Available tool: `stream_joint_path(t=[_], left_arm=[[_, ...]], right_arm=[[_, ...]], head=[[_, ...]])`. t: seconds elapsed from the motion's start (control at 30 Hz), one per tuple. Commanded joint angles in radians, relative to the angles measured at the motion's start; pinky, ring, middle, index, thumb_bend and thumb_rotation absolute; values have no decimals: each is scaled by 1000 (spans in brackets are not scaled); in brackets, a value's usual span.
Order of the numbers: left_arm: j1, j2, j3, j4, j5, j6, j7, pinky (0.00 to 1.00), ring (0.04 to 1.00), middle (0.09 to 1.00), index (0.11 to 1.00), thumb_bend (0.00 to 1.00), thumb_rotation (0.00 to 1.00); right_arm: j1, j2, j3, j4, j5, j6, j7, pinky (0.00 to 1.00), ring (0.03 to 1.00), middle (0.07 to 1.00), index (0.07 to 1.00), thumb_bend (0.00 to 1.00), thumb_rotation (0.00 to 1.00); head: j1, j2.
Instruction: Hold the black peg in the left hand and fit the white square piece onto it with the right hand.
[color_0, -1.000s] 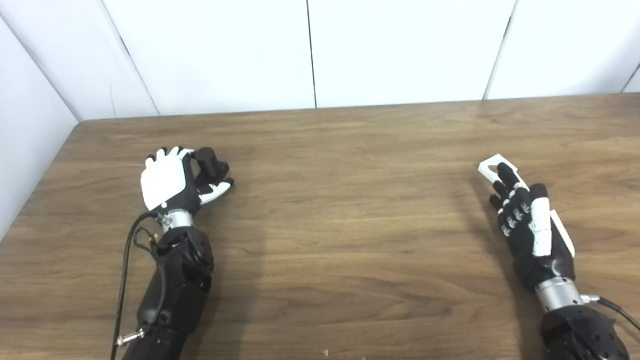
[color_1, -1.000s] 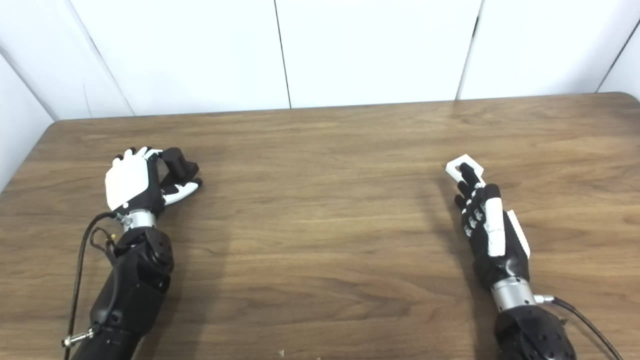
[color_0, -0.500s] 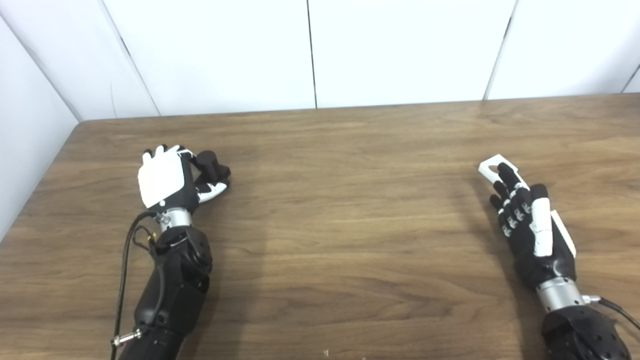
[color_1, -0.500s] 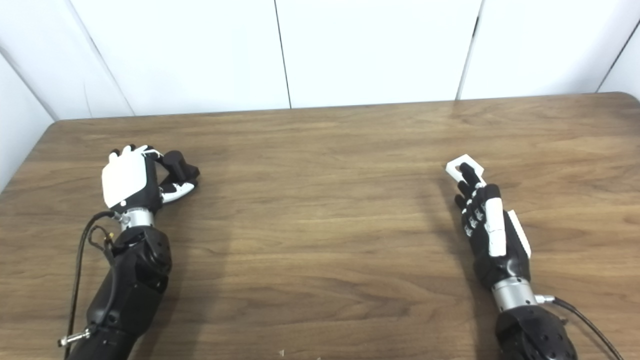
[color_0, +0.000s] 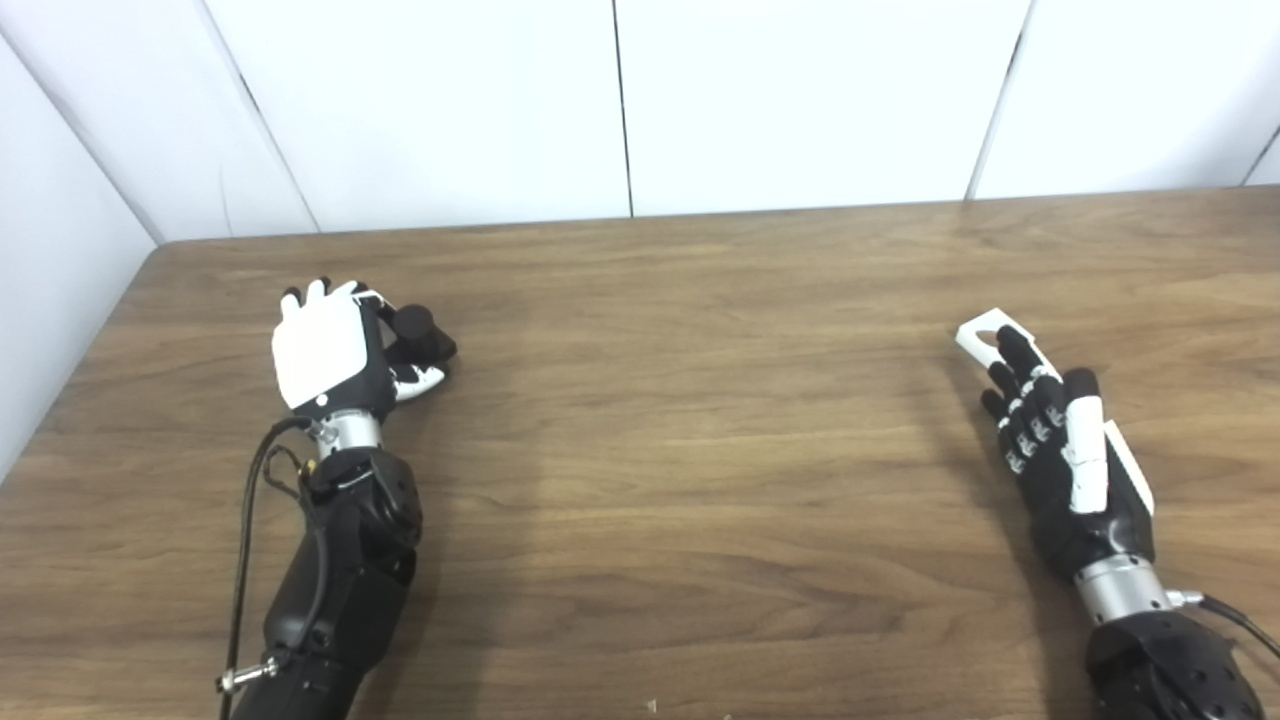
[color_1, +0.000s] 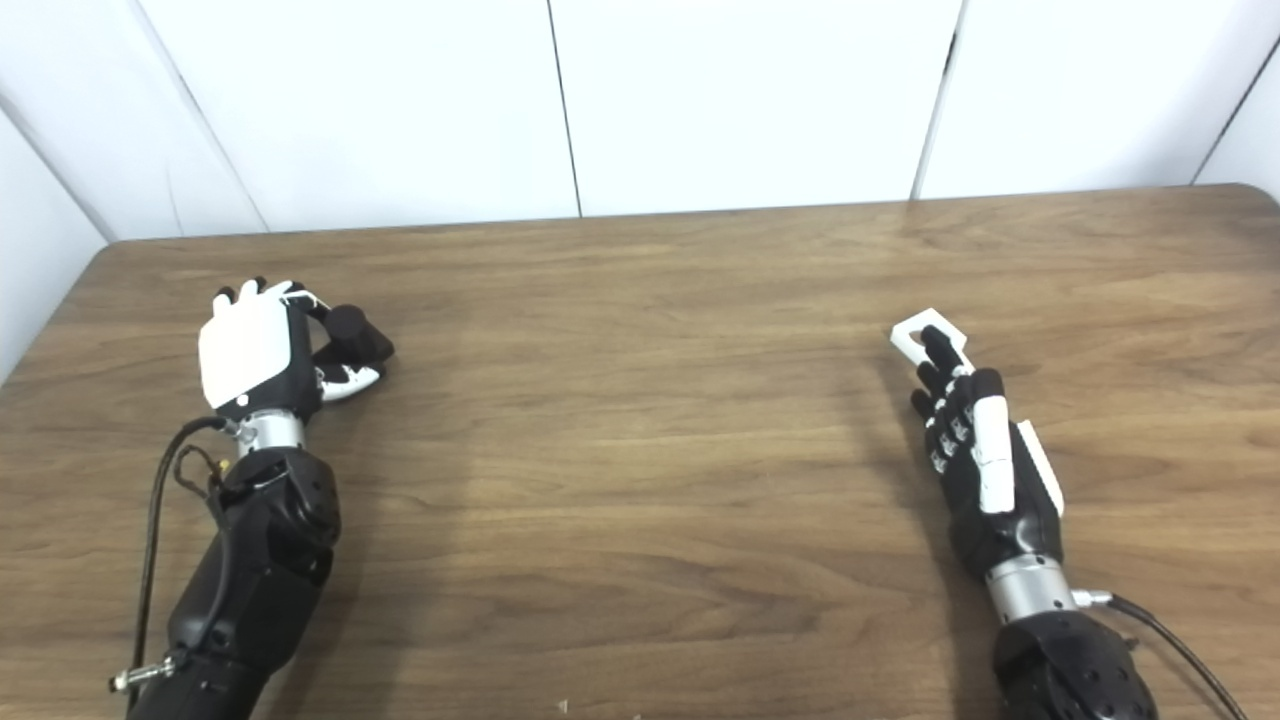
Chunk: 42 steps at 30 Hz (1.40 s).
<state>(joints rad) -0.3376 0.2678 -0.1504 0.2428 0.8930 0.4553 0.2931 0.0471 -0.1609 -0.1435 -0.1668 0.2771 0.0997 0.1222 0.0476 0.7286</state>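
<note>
a: starting at the left, what do we see?

b: we see the left robot hand (color_0: 330, 350) at the far left of the wooden tabletop (color_0: 680, 420), its white back toward us. its fingers curl around the black peg (color_0: 418, 330), which sticks out on the hand's right side, with the thumb just beneath it. so we'd say it is grasping the peg, low over the wood.

a: and the middle?

b: only bare wood grain there, with white wall panels (color_0: 620, 100) behind the far edge. the two hands are well apart.

a: then the right side?

b: we see the right robot hand (color_1: 975, 450) lying low, fingers stretched forward and not clenched. its fingertips (color_1: 935, 345) rest over the white square piece (color_1: 918, 335), which lies on the tabletop at the right. we can make out a hole in the piece, partly hidden by a fingertip.

a: is that hand grasping it?

b: no. the fingers touch or cover it, but there is no grip on it.
</note>
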Motion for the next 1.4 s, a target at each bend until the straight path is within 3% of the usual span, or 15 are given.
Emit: stream_joint_path(t=[0.0,0.47,0.53,0.67,0.93,1.37], left_arm=[[-14,21,8,-32,9,11,1,1000,956,852,510,801,142],[44,-53,31,-168,-89,11,-81,1000,976,865,513,752,157],[56,-64,26,-191,-92,7,-89,1000,980,868,492,569,90],[83,-85,9,-245,-76,8,-114,1000,981,872,489,523,75],[133,-125,-43,-338,-58,-9,-145,1000,975,863,487,520,73],[258,-171,-182,-479,16,-33,-184,1000,960,866,488,517,80]], right_arm=[[2,-8,-8,4,2,-34,10,999,1000,989,927,661,986],[4,-11,2,-6,-19,-24,10,995,1000,987,936,648,1000],[5,-10,3,-8,-18,-18,9,989,1000,987,939,657,1000],[6,-13,8,-12,-19,-12,14,1000,1000,996,949,664,1000],[9,-13,26,-12,-34,-23,14,1000,1000,1000,959,647,1000],[22,0,32,-32,-38,-2,-3,1000,1000,1000,955,623,1000]], head=[[0,2],[-12,2],[-15,3],[-17,3],[-30,3],[-57,8]])
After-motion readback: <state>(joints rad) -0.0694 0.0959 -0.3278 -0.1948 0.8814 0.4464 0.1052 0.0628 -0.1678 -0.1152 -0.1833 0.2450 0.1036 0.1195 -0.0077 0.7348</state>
